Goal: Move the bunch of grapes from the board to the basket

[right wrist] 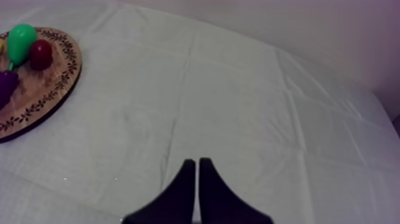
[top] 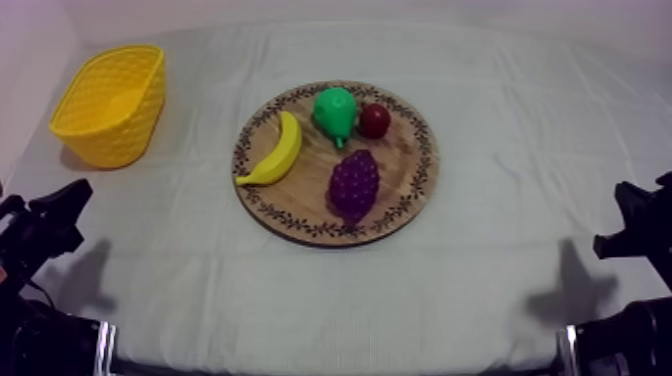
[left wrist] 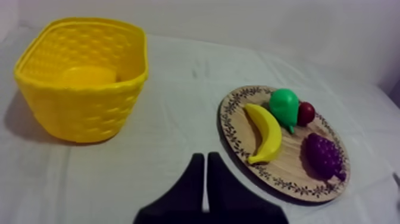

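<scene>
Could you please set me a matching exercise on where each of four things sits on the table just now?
Things:
1. banana
2. bunch of grapes
3. small red fruit
4. yellow basket

Places:
A. on the wooden board, at its edge toward the arms
B. on the cloth, off the board
C. on the board, right beside the pear, on the side away from the basket
D. on the board, on the side toward the basket

Pairs: 1-D, 2-A, 3-C, 4-B.
</scene>
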You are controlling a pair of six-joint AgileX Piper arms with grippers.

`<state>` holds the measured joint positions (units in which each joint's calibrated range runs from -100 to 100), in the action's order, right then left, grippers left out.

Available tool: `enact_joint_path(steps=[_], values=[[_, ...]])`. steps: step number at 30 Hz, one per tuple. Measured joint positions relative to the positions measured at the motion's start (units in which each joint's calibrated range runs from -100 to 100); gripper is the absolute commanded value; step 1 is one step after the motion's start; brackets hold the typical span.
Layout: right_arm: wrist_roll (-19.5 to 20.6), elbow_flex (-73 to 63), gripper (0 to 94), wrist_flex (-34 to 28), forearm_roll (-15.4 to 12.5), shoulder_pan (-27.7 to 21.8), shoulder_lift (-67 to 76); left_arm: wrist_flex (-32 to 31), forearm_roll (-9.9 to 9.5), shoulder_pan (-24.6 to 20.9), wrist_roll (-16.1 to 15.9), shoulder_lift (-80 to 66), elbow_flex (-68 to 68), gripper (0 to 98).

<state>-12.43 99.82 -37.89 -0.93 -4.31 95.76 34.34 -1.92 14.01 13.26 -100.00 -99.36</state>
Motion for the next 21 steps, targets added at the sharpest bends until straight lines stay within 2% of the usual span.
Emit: enact_joint_path(steps=[3,8,14,17,19,21], values=[[0.0,0.0,0.3,0.0,0.0,0.0,0.0,-0.45,0.0,-0.12,-0.29,0.17,0.44,0.0],[0.0,0.0,0.3,0.0,0.0,0.0,0.0,-1.36,-0.87,2.53,-3.23,4.46,2.55,0.0],[0.0,0.0,0.3,0.0,0.0,0.0,0.0,-3.55,0.99,6.0,-6.8,14.69,9.86,0.0],[0.0,0.0,0.3,0.0,0.0,0.0,0.0,-0.38,1.92,7.5,-7.66,19.88,15.2,0.0],[0.0,0.0,0.3,0.0,0.0,0.0,0.0,2.76,1.92,8.36,-7.77,23.82,19.34,0.0],[0.0,0.0,0.3,0.0,0.0,0.0,0.0,6.86,2.82,9.06,-7.85,27.53,24.32,0.0]])
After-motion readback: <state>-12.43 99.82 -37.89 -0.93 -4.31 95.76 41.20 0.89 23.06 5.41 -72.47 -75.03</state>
